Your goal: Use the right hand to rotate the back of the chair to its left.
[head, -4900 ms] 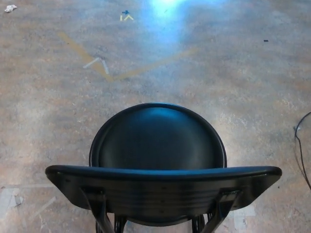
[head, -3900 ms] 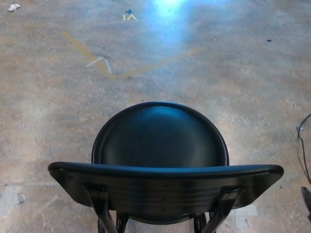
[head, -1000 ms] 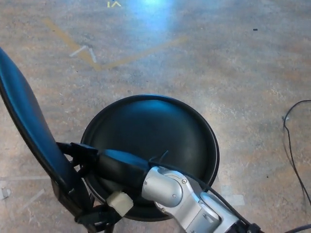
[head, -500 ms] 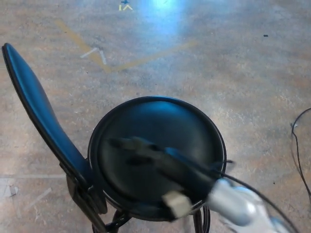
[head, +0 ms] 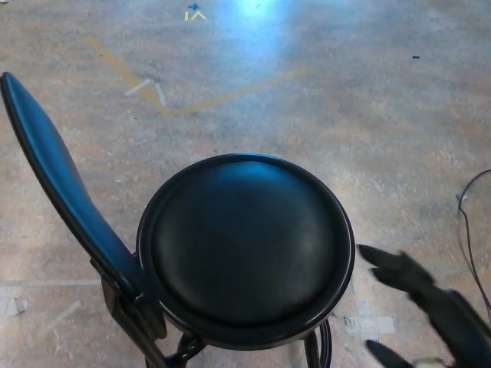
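Observation:
A black chair stands in the middle of the head view, its round seat (head: 245, 249) facing up. Its curved back (head: 57, 192) now stands at the picture's left side of the seat, rising from a bracket at the lower left. My right hand (head: 426, 303) is at the lower right, off the chair and to the right of the seat. It is blurred, its fingers spread apart and holding nothing. My left hand does not show.
The floor is mottled concrete with yellow tape lines (head: 165, 103) beyond the chair. A black cable (head: 468, 222) runs along the right edge. Pale tape patches (head: 368, 322) lie by the chair's base.
The chair's back has swung from the near side round to the picture's left. My right arm, stretched across the seat a moment ago, has drawn back to the lower right, off the chair.

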You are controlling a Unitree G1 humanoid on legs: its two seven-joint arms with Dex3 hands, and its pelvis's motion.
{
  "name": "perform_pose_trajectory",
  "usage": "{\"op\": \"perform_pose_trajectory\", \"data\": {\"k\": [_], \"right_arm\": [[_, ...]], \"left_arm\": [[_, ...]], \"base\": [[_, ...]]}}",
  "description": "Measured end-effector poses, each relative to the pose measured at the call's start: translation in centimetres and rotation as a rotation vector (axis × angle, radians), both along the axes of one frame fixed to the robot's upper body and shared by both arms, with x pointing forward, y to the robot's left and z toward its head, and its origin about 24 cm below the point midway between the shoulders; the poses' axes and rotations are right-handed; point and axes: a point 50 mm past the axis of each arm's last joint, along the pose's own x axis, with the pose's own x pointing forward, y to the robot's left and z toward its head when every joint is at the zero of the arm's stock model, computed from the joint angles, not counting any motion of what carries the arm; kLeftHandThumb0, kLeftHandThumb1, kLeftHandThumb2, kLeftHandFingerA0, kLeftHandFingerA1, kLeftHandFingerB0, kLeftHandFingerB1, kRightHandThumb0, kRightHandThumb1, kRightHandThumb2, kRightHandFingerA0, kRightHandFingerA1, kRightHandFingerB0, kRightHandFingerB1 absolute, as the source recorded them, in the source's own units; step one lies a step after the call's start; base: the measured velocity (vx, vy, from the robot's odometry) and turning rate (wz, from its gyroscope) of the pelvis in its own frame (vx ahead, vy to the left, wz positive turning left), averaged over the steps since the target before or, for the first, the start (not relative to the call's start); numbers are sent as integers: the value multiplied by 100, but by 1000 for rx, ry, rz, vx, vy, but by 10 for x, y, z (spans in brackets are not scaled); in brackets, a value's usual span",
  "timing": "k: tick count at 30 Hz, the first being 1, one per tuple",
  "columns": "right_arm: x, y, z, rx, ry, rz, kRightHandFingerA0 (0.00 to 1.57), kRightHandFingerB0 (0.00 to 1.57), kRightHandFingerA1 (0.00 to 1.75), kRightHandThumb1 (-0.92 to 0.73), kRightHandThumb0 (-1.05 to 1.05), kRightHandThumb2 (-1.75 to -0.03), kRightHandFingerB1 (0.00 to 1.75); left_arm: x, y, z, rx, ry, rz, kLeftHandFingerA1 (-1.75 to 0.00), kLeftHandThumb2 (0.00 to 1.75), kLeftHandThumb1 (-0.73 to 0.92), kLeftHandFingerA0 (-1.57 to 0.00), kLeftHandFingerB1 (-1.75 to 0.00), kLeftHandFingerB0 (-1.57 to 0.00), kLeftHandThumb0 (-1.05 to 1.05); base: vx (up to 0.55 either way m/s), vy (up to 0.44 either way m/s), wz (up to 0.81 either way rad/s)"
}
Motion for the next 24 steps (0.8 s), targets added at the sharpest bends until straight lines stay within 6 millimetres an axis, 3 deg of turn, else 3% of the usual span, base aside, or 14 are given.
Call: {"op": "perform_pose_trajectory", "data": {"k": [5, 6, 7, 9, 10, 11, 13, 14, 15, 16, 17, 20, 21, 24], "right_arm": [[-20, -48, -32, -17, 97, -242, 4, 5, 40, -70, -69, -103, 34], [-20, -49, -33, -17, 100, -247, 2, 0, 49, -62, -32, -112, 47], [-24, -56, -43, -21, 141, -294, 3, 5, 40, -70, -70, -101, 36], [-28, -64, -59, -25, 203, -347, 1, 6, 37, -74, -82, -99, 33], [-30, -67, -65, -25, 231, -365, 5, 5, 40, -74, -83, -101, 35], [-30, -68, -69, -24, 246, -374, 7, 6, 42, -72, -77, -104, 36], [-33, -71, -80, -23, 299, -404, 5, 3, 42, -73, -74, -105, 35], [-34, -73, -88, -23, 335, -424, 11, 2, 45, -71, -74, -103, 38], [-35, -74, -93, -23, 358, -437, 14, 2, 46, -73, -77, -104, 37], [-37, -76, -99, -23, 387, -454, 14, 2, 46, -73, -77, -104, 37], [-39, -77, -103, -22, 413, -468, 0, 0, 48, -54, -35, -110, 47], [-45, -81, -119, -18, 502, -517, 8, 2, 44, -71, -71, -105, 38], [-47, -81, -121, -17, 515, -524, 0, 0, 48, -55, -35, -110, 47], [-58, -85, -134, 3, 608, -588, 0, 0, 48, -55, -35, -111, 47]], "left_arm": [[-6, 1, -1, 1, 16, 0, -50, 65, 85, -59, -43, -49, -50], [-6, 1, -1, 1, 16, 1, -51, 65, 86, -60, -44, -50, -53], [-7, 1, -1, 1, 16, 0, -53, 65, 84, -62, -45, -51, -50], [-7, 1, -1, 2, 16, 1, -53, 64, 83, -60, -46, -51, -48], [-7, 1, -1, 2, 17, 2, -66, 105, 66, -54, -56, -36, -46], [-7, 1, -1, 2, 17, 3, -53, 65, 80, -58, -45, -49, -51], [-9, 1, -1, 2, 20, 5, -52, 64, 82, -56, -45, -51, -47], [-10, 1, -2, 2, 22, 6, -66, 104, 65, -53, -59, -43, -44], [-11, 1, -2, 2, 24, 7, -51, 64, 81, -58, -43, -49, -47], [-12, 1, -2, 2, 26, 8, -51, 64, 81, -58, -43, -49, -47], [-13, 1, -2, 2, 28, 9, -50, 64, 83, -59, -44, -53, -47], [-15, 2, -3, 2, 34, 11, -51, 65, 83, -61, -46, -57, -51], [-15, 2, -3, 1, 34, 13, -50, 65, 83, -61, -45, -58, -50], [-17, 3, -3, -1, 29, 37, -50, 65, 83, -59, -45, -55, -51]], "base": [[0, 0, 0], [0, 0, 0], [0, 0, 0], [0, 0, 0], [0, 0, 0], [0, 0, 0], [0, 0, 0], [0, 0, 0], [0, 0, 0], [0, 0, 0], [0, 0, 0], [0, 0, 0], [0, 0, 0], [0, 0, 0]]}}
